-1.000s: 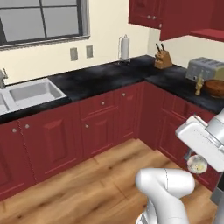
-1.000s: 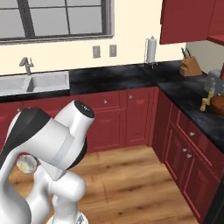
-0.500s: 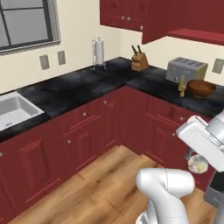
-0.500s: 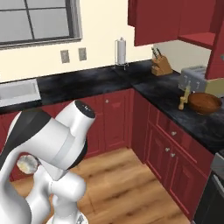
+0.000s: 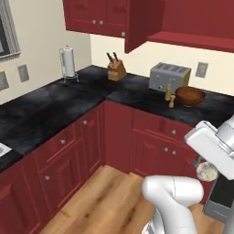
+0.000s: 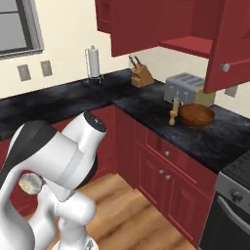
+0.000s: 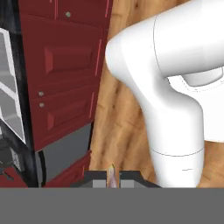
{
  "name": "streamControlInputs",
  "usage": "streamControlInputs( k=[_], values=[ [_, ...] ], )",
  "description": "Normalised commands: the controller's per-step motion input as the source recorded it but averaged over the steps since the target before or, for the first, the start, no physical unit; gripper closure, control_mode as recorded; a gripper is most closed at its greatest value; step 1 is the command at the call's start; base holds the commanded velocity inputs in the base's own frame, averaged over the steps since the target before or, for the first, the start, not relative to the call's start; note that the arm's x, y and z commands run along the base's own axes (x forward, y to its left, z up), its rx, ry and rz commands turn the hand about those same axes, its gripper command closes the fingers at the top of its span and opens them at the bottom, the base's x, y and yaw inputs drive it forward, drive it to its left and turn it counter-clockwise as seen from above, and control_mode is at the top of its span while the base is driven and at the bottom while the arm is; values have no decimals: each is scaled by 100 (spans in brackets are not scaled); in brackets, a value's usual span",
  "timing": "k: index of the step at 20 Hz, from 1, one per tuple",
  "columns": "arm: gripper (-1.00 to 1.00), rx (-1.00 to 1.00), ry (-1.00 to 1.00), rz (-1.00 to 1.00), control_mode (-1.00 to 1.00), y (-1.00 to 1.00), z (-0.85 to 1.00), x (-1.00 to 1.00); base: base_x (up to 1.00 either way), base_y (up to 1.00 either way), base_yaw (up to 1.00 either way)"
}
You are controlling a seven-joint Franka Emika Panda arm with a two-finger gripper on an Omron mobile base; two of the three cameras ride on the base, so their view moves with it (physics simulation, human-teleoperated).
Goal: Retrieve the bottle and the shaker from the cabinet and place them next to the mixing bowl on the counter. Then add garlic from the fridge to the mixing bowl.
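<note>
A brown mixing bowl (image 5: pixel 190 96) (image 6: pixel 196 115) stands on the black counter (image 5: pixel 137 91) in front of the toaster. Just left of it are the bottle and the shaker, two slim tan pieces, one tall (image 5: pixel 168 91) (image 6: pixel 173 112) and one short (image 5: pixel 172 102); I cannot tell which is which. Above them the cabinet hangs with its door (image 5: pixel 141 23) (image 6: pixel 229 44) open. My gripper (image 5: pixel 207 172) (image 6: pixel 30 183) (image 7: pixel 111 177) is tucked low beside the base, over the wooden floor, shut on a small pale round garlic (image 5: pixel 207 172) (image 6: pixel 29 182) whose tip (image 7: pixel 111 174) shows between the fingertips.
A silver toaster (image 5: pixel 169 77), a knife block (image 5: pixel 115 71) and a paper towel holder (image 5: pixel 68 64) stand along the counter's back. An oven (image 6: pixel 229 215) closes the counter run on the right. Red lower cabinets (image 5: pixel 155 137) line the wooden floor (image 5: pixel 105 196).
The whole picture has swung: the base has turned right, so the sink and window have nearly left the views and the bowl corner has come further in. The arm keeps its tucked pose.
</note>
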Motion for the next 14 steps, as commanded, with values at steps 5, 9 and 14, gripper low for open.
streamControlInputs(
  k=[5, 9, 14],
  values=[
    [100, 0, 0, 0, 100, 0, 0, 0, 74, 0, -39],
    [100, 0, 0, 0, 100, 0, 0, 0, 70, 0, -38],
    [100, 0, 0, 0, 100, 0, 0, 0, 67, 0, -36]
  ],
)
